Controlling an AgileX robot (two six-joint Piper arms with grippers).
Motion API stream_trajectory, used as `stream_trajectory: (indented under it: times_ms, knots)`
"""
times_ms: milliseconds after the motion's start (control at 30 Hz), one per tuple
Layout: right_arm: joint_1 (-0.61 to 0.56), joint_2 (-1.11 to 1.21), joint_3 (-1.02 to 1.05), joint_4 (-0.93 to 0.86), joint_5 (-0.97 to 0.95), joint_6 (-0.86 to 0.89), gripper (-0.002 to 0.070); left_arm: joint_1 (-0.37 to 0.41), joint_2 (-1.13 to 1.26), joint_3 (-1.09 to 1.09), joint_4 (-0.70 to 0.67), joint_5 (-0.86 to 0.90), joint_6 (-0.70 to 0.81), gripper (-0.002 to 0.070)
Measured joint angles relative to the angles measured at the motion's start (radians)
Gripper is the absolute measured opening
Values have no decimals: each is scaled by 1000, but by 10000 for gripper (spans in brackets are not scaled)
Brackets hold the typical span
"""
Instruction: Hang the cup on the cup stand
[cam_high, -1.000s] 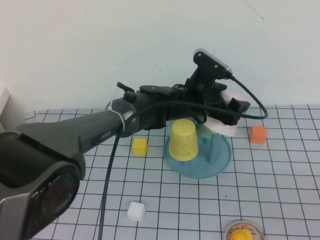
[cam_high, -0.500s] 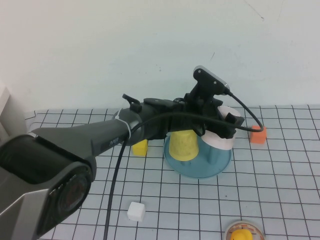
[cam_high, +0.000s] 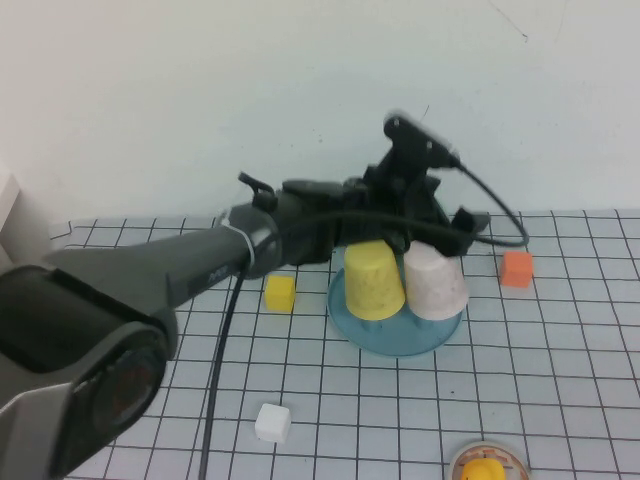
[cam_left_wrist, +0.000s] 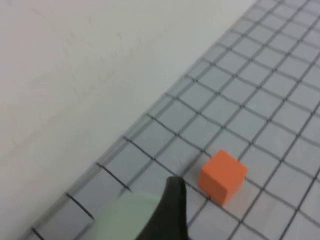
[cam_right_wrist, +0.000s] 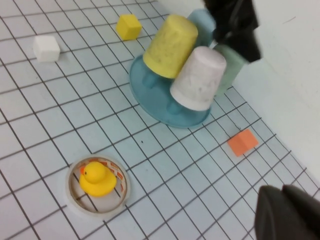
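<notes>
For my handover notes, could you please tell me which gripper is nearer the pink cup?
Left. The left gripper is just above and behind the pink cup; the right gripper hangs well away, out of the high view.

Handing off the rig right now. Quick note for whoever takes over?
Left gripper: above the back of the cup stand, just behind the cup.
Right gripper: off to the side, looks shut, holds nothing.
Cup: upside down on the stand, beside the yellow cup; a pale green cup sits behind them.
Done: the hang, by the look of it.
Left: pull the left arm clear without knocking the cups.
</notes>
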Motion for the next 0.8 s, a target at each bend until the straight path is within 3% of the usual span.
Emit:
stream_trajectory:
  times_ms: [67, 167, 267, 333, 400, 600, 800]
  knots:
    - [0, 0, 0, 0, -11, 5, 1, 0, -34, 0, 0, -16, -9, 624]
    - [0, 0, 0, 0, -62, 12, 1, 0, -110, 0, 17, -71, -15, 501]
    - [0, 0, 0, 5, -128, 12, 1, 0, -192, 0, 110, -153, -15, 309]
    - [0, 0, 0, 18, -150, 7, 1, 0, -254, 0, 170, -186, -15, 140]
    - [0, 0, 0, 34, -157, -12, 1, 0, -314, 0, 215, -193, -15, 64]
    - [0, 0, 5, 91, -276, -72, 1, 0, -512, 0, 279, -137, -25, 6]
    - [0, 0, 81, 105, -472, -70, 0, 0, -701, 39, 581, -88, -215, 0]
